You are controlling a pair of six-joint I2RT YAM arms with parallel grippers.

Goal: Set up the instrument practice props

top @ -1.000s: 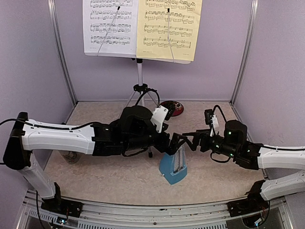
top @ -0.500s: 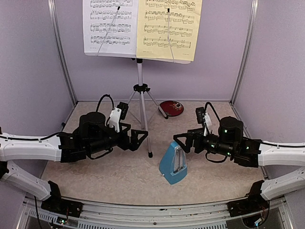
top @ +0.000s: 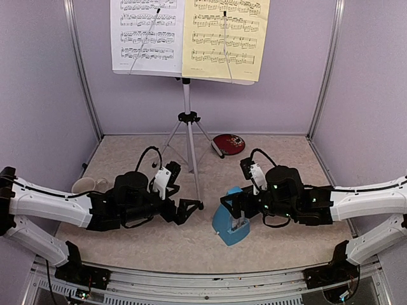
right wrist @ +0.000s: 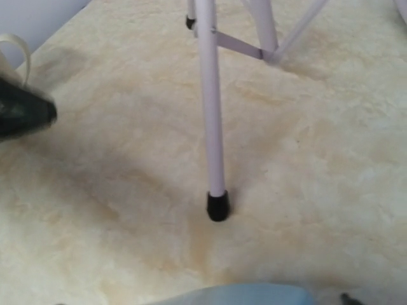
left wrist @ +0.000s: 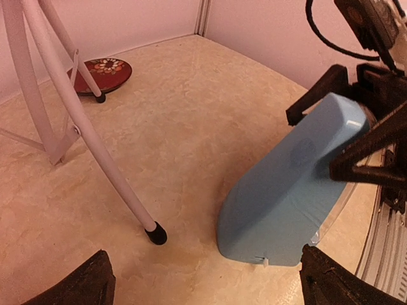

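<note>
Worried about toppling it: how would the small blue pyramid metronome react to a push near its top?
The small blue pyramid metronome stands tall on a modest base, so a high push would probably tip it. Its smooth, tapering sides may let the right gripper slide upward. It looks like light plastic.

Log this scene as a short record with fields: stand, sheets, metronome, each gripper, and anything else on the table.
Stand: white music stand on silver tripod, upright at the back
Sheets: white music sheet and yellow music sheet, side by side on the stand
Metronome: small blue pyramid metronome, right of the tripod's near foot
Left gripper: open, empty, by that foot
Right gripper: fingers astride the metronome's top; grip unclear
Other: red round plate behind the tripod; white mug far left
</note>
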